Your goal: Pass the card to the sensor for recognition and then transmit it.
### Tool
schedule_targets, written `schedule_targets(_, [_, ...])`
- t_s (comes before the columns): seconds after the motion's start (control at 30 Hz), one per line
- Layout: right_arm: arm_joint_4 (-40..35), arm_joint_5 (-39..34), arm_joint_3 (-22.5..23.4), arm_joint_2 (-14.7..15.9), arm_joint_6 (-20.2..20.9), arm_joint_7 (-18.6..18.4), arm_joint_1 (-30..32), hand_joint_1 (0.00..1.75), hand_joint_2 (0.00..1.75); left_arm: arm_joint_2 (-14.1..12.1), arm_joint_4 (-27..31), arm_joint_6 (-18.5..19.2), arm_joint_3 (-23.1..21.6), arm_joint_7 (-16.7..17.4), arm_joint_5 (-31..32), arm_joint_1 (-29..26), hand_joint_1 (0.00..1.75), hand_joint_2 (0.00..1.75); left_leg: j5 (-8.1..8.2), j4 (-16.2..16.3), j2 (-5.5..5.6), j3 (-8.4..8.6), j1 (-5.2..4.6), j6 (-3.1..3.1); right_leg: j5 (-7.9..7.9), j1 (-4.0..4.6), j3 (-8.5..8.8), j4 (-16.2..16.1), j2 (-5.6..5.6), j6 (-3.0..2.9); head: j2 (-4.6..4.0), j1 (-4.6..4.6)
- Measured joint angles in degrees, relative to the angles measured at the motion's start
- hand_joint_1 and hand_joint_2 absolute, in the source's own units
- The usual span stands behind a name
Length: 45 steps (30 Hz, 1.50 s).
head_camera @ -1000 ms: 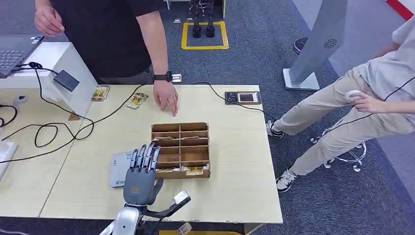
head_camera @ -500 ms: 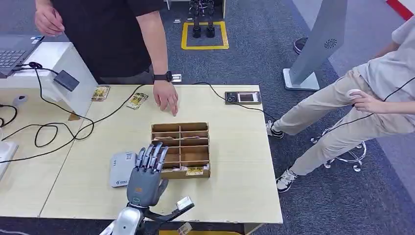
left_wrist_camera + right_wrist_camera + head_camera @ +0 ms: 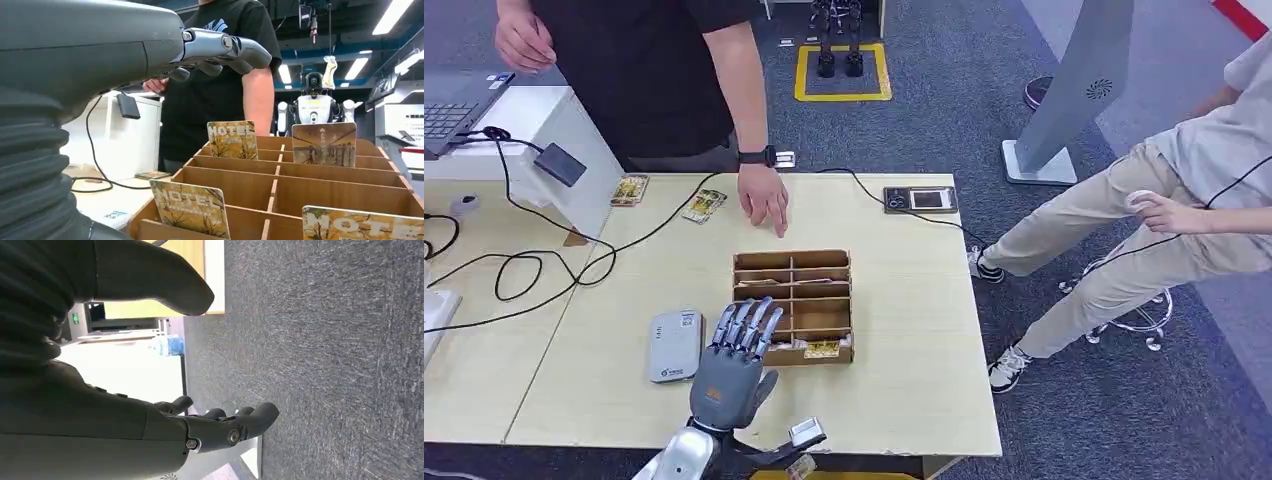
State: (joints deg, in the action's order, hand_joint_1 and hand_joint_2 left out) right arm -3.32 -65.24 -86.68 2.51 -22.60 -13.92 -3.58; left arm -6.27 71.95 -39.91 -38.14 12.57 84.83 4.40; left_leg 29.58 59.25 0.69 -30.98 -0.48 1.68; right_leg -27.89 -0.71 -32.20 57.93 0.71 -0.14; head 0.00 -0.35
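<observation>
The released left hand (image 3: 729, 372) hovers beside the brown cardboard divider box (image 3: 794, 303); reaching in, spread fingers may snag dividers or topple the upright yellow hotel cards (image 3: 191, 207)

A person in a black shirt (image 3: 639, 70) stands at the upper left of the frame, one hand (image 3: 764, 200) resting fingertips-down on the light wooden table (image 3: 904, 300) just above centre. At the far left a laptop (image 3: 449, 105) sits on a white stand (image 3: 549, 125), with black cables (image 3: 534, 265) looping across the tabletop below it. On the right, a seated person in beige trousers (image 3: 1104, 235) stretches legs over the grey carpet (image 3: 954, 90), near a grey floor stand (image 3: 1079, 85) at the upper right.
</observation>
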Motion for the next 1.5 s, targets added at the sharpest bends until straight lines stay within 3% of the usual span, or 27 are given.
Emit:
schedule_targets(0.37, [0.0,-0.2,-0.5,0.0,0.0,0.2,0.0,0.0,1.75,-0.1,-0.2,0.0,0.0,1.7,0.0,0.0,0.0,1.75,0.0,0.0,0.0,0.0,0.0,0.0,0.0,0.0,0.0,0.0,0.0,0.0,0.0,-0.02])
schedule_targets(0.83, [0.0,0.0,-0.5,0.0,0.0,0.0,0.0,0.0,1.75,-0.1,-6.3,0.0,0.0,8.0,0.0,0.8,0.0,1.75,0.0,0.0,0.0,0.01,0.0,0.0,0.0,0.0,0.0,0.0,0.0,0.0,0.0,0.0])
schedule_targets(0.87, [0.0,0.0,-0.5,0.0,0.0,0.0,0.0,0.0,1.75,-0.1,-6.5,0.0,0.0,8.4,0.0,0.9,0.05,1.75,0.0,0.0,0.0,0.01,0.0,0.0,0.0,0.0,0.0,0.0,0.0,0.0,0.0,-0.02])
schedule_targets(0.9, [0.0,0.0,-0.5,0.0,0.0,0.0,0.0,0.0,1.75,-0.1,-6.7,0.0,0.0,8.7,0.0,0.9,1.62,1.75,0.0,0.0,0.0,0.0,0.0,0.0,0.0,0.0,0.0,0.0,0.0,0.0,0.0,0.0])
schedule_targets(0.93, [0.0,0.0,-0.5,0.0,0.0,0.0,0.0,0.0,1.75,0.0,-6.9,0.0,0.0,8.7,0.0,1.0,1.75,1.75,0.0,0.0,-0.01,0.01,0.0,0.0,0.0,0.0,0.0,0.0,0.0,0.0,0.0,0.0])
schedule_targets(1.2, [-0.1,-0.2,-0.5,0.0,0.0,-0.1,0.0,0.0,1.75,0.9,-10.9,-0.2,0.0,6.5,0.0,2.0,1.75,1.75,0.0,0.0,0.0,0.01,0.0,0.0,0.0,0.0,0.0,0.0,0.0,0.0,0.0,0.0])
schedule_targets(1.3, [-0.1,-0.3,-0.5,0.0,0.0,-0.1,0.0,0.0,1.75,1.5,-12.0,-0.5,0.1,4.2,0.0,2.5,1.75,1.75,0.0,0.0,0.02,0.03,0.0,0.0,0.0,0.0,0.07,0.0,-0.03,0.0,0.0,-0.02])
schedule_targets(1.5, [-0.1,-0.9,-0.5,0.0,-0.1,0.0,0.0,0.0,1.75,3.6,-11.5,-0.7,4.4,0.0,0.0,1.8,1.75,1.75,0.0,0.0,0.02,0.09,0.0,0.0,-0.01,0.0,0.14,0.0,-0.03,0.01,0.0,0.0])
